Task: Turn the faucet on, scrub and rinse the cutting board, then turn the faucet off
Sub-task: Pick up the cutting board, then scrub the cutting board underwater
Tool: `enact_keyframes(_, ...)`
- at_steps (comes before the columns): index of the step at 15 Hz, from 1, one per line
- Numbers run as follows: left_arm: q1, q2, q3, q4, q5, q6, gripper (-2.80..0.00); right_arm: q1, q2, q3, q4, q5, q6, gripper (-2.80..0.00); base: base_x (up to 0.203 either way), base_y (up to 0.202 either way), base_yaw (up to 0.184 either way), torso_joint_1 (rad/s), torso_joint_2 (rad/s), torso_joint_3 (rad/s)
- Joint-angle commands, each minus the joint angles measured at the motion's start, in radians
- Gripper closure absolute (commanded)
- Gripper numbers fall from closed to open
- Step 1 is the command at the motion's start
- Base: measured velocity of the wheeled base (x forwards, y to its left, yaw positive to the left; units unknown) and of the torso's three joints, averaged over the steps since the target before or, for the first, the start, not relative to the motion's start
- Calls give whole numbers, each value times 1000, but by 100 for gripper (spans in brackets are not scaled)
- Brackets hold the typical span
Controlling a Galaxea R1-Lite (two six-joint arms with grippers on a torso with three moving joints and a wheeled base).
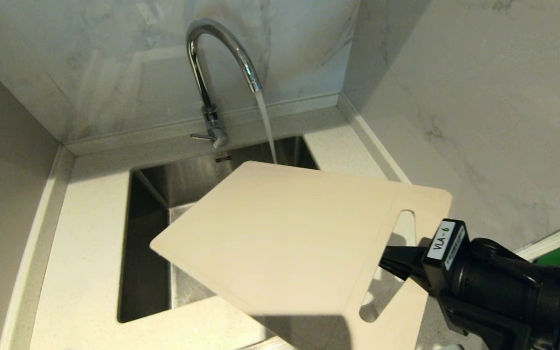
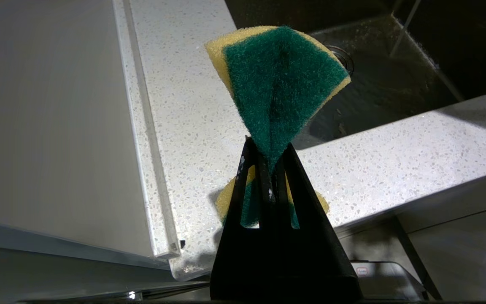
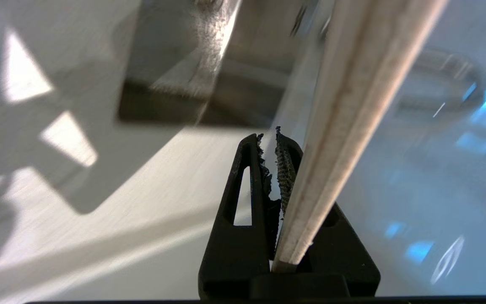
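Observation:
The chrome faucet (image 1: 212,63) stands behind the sink, and a stream of water (image 1: 266,129) falls from its spout; its thin side lever (image 1: 201,137) points left. The cream cutting board (image 1: 280,233) hangs tilted over the sink, its far edge just in front of the stream. My right gripper (image 1: 392,262) is shut on the board beside its slot handle (image 1: 387,262). In the right wrist view the board's edge (image 3: 352,105) runs up from between the right gripper (image 3: 270,141) jaws. My left gripper (image 2: 268,152), outside the head view, is shut on a folded green-and-yellow sponge (image 2: 279,80) above the countertop.
The steel sink (image 1: 153,194) is sunk into a speckled white countertop (image 1: 90,253), with marble walls behind and to the right. A bright green flat object (image 1: 554,255) shows at the far right, behind my right arm. The sink basin (image 2: 378,84) lies just beyond the sponge.

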Motion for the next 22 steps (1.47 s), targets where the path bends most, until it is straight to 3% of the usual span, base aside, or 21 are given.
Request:
enact_keyframes(1,1,1,2,-1,0,-1,0,-19,108,-80,4,68,-100,0,0,0,0,0,0,0)
enact_keyframes(4,1,1,2,-1,0,-1,0,-61,184,-181,62,139,-221,0,0,0,0,0,0,0)
enact_keyframes(11,1,1,2,-1,0,-1,0,-80,321,-496,382,151,-444,0,0,0,0,0,0,0)
enact_keyframes(17,1,1,2,-1,0,-1,0,-89,457,-661,384,196,-582,0,0,0,0,0,0,0)
enact_keyframes(22,-1,1,2,-1,0,-1,0,-89,514,-708,382,203,-589,0,0,0,0,0,0,0)
